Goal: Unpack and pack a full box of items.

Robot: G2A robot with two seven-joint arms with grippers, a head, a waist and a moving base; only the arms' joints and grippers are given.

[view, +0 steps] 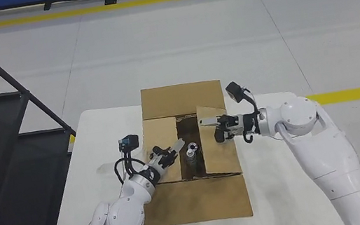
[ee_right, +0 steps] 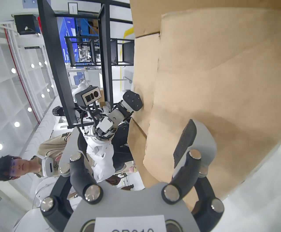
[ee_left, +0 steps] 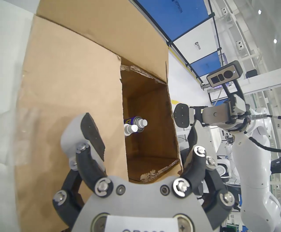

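A brown cardboard box (view: 196, 208) sits on the white table (view: 100, 143) with its far and near flaps folded out, its left and right flaps folded in and its middle open. Inside stand at least two spray cans (ee_left: 134, 126) with white caps, one with a blue and yellow label, close together near the middle of the box. In the top view they show in the dark opening (view: 191, 155).

The left end effector (view: 169, 154) hangs over the inner edge of the left flap, just beside the opening, and is released, with its fingers (ee_left: 92, 131) spread wide. In the left wrist view the end effector (ee_left: 140, 129) looks into the box; one finger lies over the left flap and the other reaches past the edge of the right flap. The cans are below and between them, and nothing is gripped.

The right end effector (view: 212, 128) is at the far inner corner of the right flap, across the opening from the left one. It is released too. In the right wrist view its fingers (ee_right: 191, 140) are apart, and the edge of the flap lies within the gap of the end effector (ee_right: 134, 131). Whether a pad touches the cardboard I cannot tell.
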